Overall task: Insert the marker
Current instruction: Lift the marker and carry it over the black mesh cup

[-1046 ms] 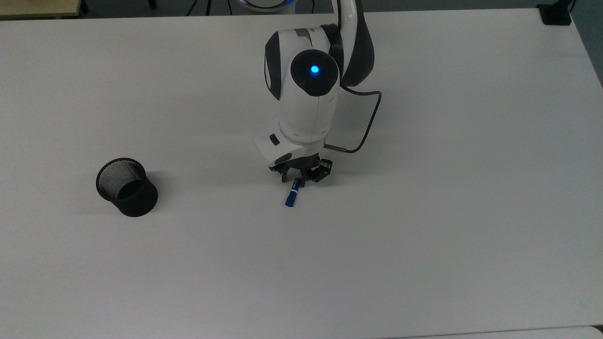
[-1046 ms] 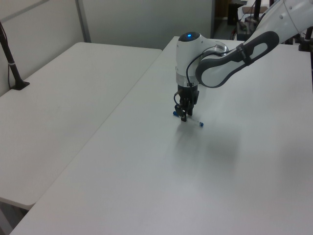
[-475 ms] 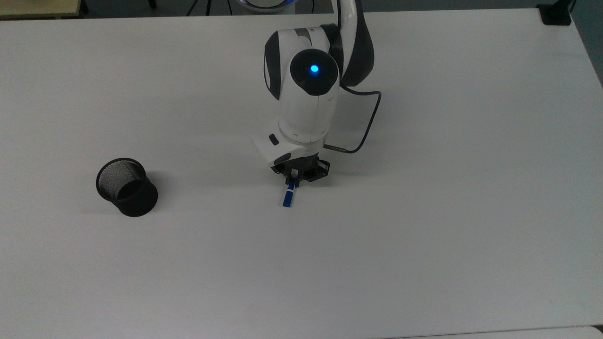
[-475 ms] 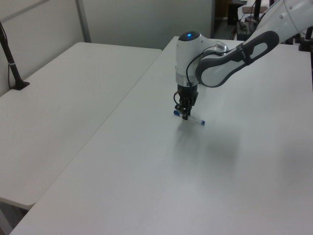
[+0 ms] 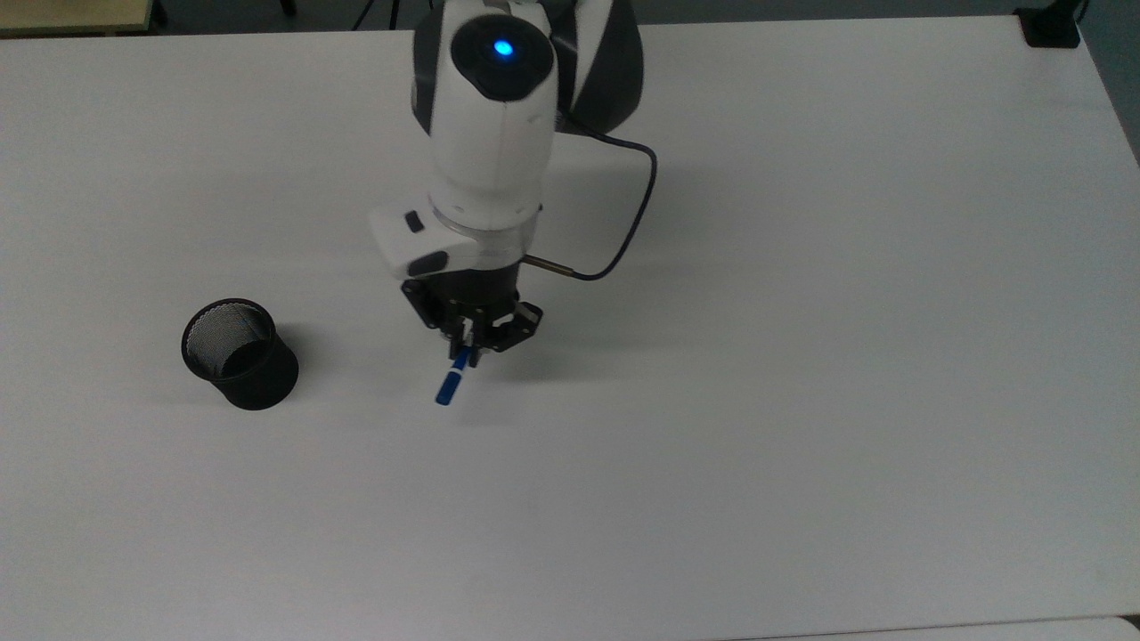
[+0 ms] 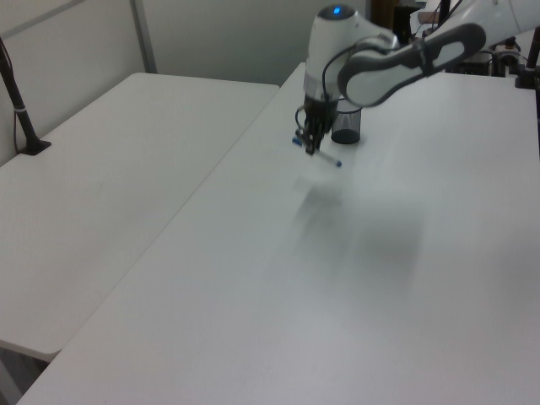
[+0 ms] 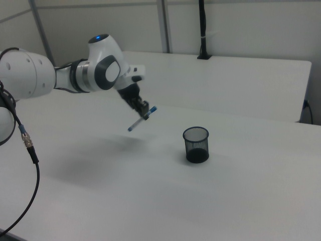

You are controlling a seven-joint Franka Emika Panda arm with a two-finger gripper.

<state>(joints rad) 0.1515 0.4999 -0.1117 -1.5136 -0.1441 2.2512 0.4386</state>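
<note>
Gripper (image 5: 464,345) clamped on the marker (image 5: 450,380) near one end, fingers closed tight around the barrel, lifted clear of the white table (image 5: 802,401) and tilted in the right view (image 7: 142,118). White barrel mostly lost against the table in the top view, little more than the blue cap plain to see. Black mesh cup (image 5: 239,352) upright and well apart toward the top view's left, its near side partly covered by the arm in the left view (image 6: 347,128).

You have 2 white tables (image 5: 802,401) here. Only 1 black mesh cup (image 5: 239,353) stands upright on them.
</note>
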